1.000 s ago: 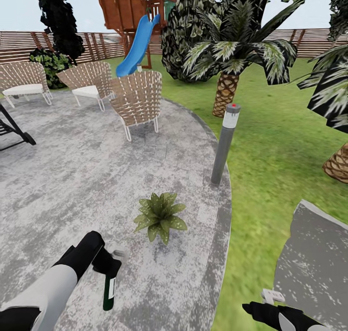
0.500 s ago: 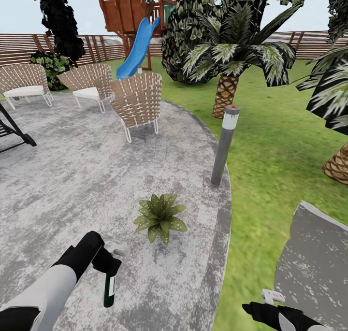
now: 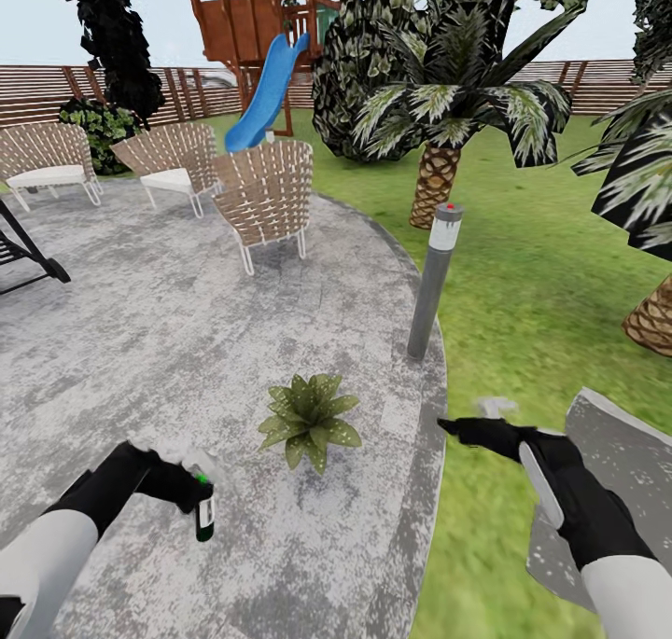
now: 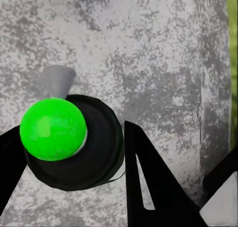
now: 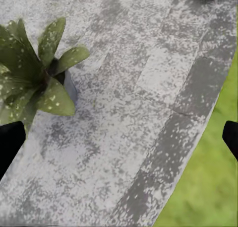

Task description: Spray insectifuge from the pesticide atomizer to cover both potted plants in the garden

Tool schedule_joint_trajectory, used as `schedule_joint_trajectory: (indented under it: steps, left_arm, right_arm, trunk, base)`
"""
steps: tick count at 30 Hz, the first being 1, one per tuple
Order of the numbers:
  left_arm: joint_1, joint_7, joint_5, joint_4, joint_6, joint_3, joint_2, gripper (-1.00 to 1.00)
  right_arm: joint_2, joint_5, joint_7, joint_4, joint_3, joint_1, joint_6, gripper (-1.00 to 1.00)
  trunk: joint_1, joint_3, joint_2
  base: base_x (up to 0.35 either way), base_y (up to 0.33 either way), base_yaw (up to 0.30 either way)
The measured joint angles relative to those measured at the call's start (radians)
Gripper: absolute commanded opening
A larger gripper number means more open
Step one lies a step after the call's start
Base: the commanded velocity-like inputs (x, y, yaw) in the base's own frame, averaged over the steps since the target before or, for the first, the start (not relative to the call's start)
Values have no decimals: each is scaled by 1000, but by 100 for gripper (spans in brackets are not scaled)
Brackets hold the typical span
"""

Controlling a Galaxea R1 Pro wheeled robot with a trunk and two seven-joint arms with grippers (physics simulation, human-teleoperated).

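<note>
Round grey speckled stone patio point(image 3: 187, 340) in the garden, green lawn point(image 3: 523, 275) to its right, brown horizontal-slat wooden fence point(image 3: 597, 84) at the back. Three woven wicker chairs point(image 3: 266, 196) at the far side of the patio; wooden play tower with blue slide point(image 3: 266, 84) behind them. Palm with scaly brown trunk point(image 3: 434, 177) on the grass; dark tree point(image 3: 107, 33) far left. Tall grey lamp post with red top point(image 3: 431, 280) upright at the patio's edge. Second grey paved patch point(image 3: 621, 471) at lower right.

Low rosette of broad pointed white-speckled green leaves point(image 3: 308, 418) on the stone, between the two arms, nearer the patio's right edge. Same plant point(image 5: 34, 78) in the right wrist view, a small grey pot just visible under the leaves, grey stone around it, grass strip at one side.

Left gripper point(image 3: 191, 490) low at left, clamped on the small dark-green cylinder bottle with a white stripe point(image 3: 203, 518); bottle hanging roughly upright below the fingers, above the stone, left of the plant and apart from it. In the left wrist view, dark round bottle body point(image 4: 94, 157) seen from above between black fingers point(image 4: 148, 182), bright green round cap and pale nozzle on top.

Right gripper point(image 3: 457, 426) raised over the patio's rim, pointing toward the plant, apart from it. Fingertips point(image 5: 230, 135) spread wide at the frame edges, nothing held.
</note>
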Motion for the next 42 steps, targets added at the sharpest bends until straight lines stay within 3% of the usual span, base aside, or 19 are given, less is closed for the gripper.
schedule_joint_trajectory:
  steps: [3,6,9,10,11,12,14,18,21,23,26,29,32,36,42]
  left_arm:
    - [0,-71,-38,-3,-84,-1,4,-100]
    - [0,-85,-47,-4,-137,-10,4,-100]
    - [0,-142,-49,-5,-199,-55,3,-100]
    - [0,-169,-49,-10,-214,-68,2,-100]
    - [0,-201,-49,-36,-226,-81,0,-100]
    - [0,-221,-48,-73,-233,-96,-2,-100]
    - [0,-251,-48,-128,-238,-133,-3,-100]
    - [0,-313,-48,-167,-240,-232,-50,-100]
    - [-1,-320,-48,-170,-239,-280,-81,-100]
    - [-1,-322,-48,-171,-239,-288,-99,-100]
    - [-1,-323,-48,-171,-239,-299,-136,-100]
    - [-1,-323,-48,-171,-239,-342,-175,-100]
    - [-1,-323,-48,-171,-237,-386,-219,-100]
    - [-1,-325,-48,-209,-237,-394,-232,-100]
    - [-1,-376,-46,-236,-238,-397,-253,-100]
  right_arm:
    - [0,5,207,-31,65,0,85,100]
    - [0,12,328,-35,102,-10,110,100]
    - [5,54,409,-35,112,-38,119,100]
    - [6,63,458,-35,119,-53,120,100]
    - [7,71,551,-35,141,-66,121,100]
    - [8,76,629,-35,166,-72,120,-100]
    - [9,80,694,-35,190,-77,119,-100]
    - [13,82,723,-35,230,-79,119,-100]
    - [15,82,725,-36,329,-79,119,-100]
    - [16,82,725,-36,348,-79,119,-100]
    - [44,82,726,-45,357,-79,119,-100]
    - [73,83,726,-57,361,-79,119,-100]
    - [78,83,726,-94,388,-79,119,-100]
    - [78,83,726,-104,395,-79,119,-100]
    - [78,83,726,-105,397,-80,119,-100]
  trunk:
    - [0,0,0]
    - [0,0,0]
    - [0,0,0]
    - [0,0,0]
    - [0,0,0]
    - [0,0,0]
    - [0,0,0]
    - [0,0,0]
    - [0,0,0]
    - [0,0,0]
    - [0,0,0]
    - [0,0,0]
    - [0,0,0]
    - [0,0,0]
    - [0,0,0]
  base:
    - [0,0,0]
    - [0,0,0]
    - [0,0,0]
    - [0,0,0]
    - [0,0,0]
    - [0,0,0]
    - [0,0,0]
    - [0,0,0]
    - [0,0,0]
    - [0,0,0]
    - [0,0,0]
    - [0,0,0]
    - [0,0,0]
    - [0,0,0]
    - [0,0,0]
